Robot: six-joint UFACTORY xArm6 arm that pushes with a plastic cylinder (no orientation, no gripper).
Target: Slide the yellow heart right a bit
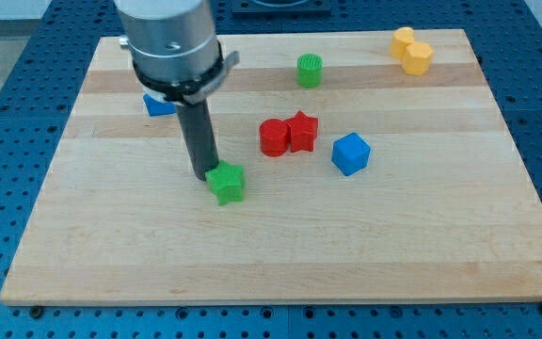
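Note:
Two yellow blocks touch at the view's top right: one [402,40] at the back and one [418,58] in front of it. I cannot tell which is the heart. My tip [204,176] is far from them, left of centre, touching the left side of a green star [226,183].
A red cylinder [273,137] and a red star [302,131] touch near the centre. A blue cube [350,153] lies right of them. A green cylinder [310,71] stands at the top centre. A blue block [158,104] is partly hidden behind the arm. The wooden board [280,254] lies on a blue pegboard.

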